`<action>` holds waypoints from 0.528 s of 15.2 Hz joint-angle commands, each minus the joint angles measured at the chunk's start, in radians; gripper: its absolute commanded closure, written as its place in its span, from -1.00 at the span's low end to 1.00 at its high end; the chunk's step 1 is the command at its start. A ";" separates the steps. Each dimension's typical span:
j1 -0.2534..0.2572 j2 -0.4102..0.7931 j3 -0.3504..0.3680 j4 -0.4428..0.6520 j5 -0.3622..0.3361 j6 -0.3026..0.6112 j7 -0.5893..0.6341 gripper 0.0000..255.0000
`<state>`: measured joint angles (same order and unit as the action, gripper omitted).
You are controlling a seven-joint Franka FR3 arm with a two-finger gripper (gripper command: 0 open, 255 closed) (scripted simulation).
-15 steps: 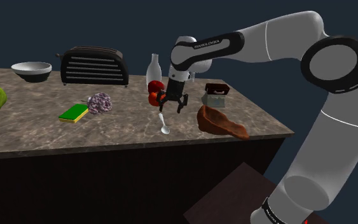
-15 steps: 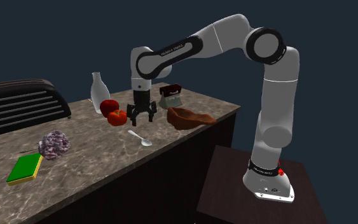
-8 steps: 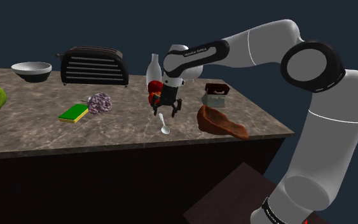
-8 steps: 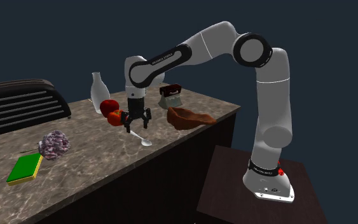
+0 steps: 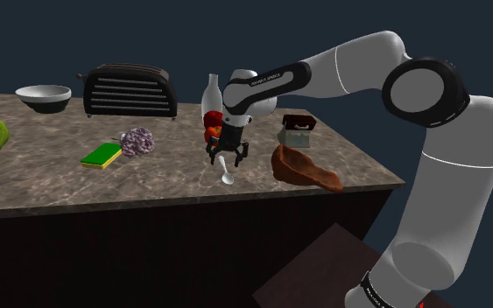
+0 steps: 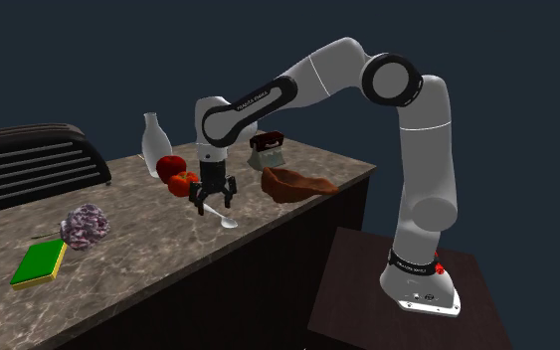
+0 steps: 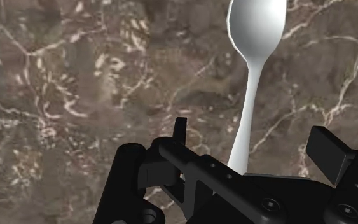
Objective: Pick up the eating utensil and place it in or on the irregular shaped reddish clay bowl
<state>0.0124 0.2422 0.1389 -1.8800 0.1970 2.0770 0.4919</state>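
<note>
So the gripper (image 5: 227,157) is low over the counter (image 5: 60,184) with its fingers (image 7: 327,149) spread apart and nothing in them. The spoon (image 5: 225,173) lies flat on the stone, and its handle runs up between the two fingers without touching either. In the wrist view the spoon (image 7: 254,38) sits a bit closer to one finger than the other. The bowl (image 5: 301,168) is nearby, toward the shoulder view's right and close to the counter's edge.

Stuff that could bite from here, imo:

- The handle is thin and lies right on the counter. If the gripper (image 6: 213,207) closes too high, it pinches air. Too low and the fingertips jam into the stone.
- Because the handle is off-centre, one finger would likely hit first and shove the spoon (image 6: 225,220) sideways or spin it.
- The grab looks to be on the handle, so the scoop end could droop or swivel once lifted.
- Red fruit (image 6: 182,183) sits just beside the gripper, so a sloppy move could knock it rolling.
- The bowl (image 6: 295,184) looks shallow and lopsided, so a careless drop might slide the spoon off, maybe over the edge.
</note>
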 commanded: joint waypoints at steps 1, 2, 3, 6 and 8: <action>0.000 0.000 0.000 0.000 0.000 0.000 0.000 -1.00; 0.000 0.000 0.000 0.000 0.000 0.000 0.000 -1.00; 0.000 0.000 0.000 0.000 0.000 0.000 0.000 -1.00; 0.000 0.000 0.000 0.000 0.000 0.000 0.000 1.00; 0.000 0.001 0.000 0.001 0.000 0.000 0.001 1.00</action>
<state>0.0117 0.2415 0.1378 -1.8779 0.1962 2.0762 0.4924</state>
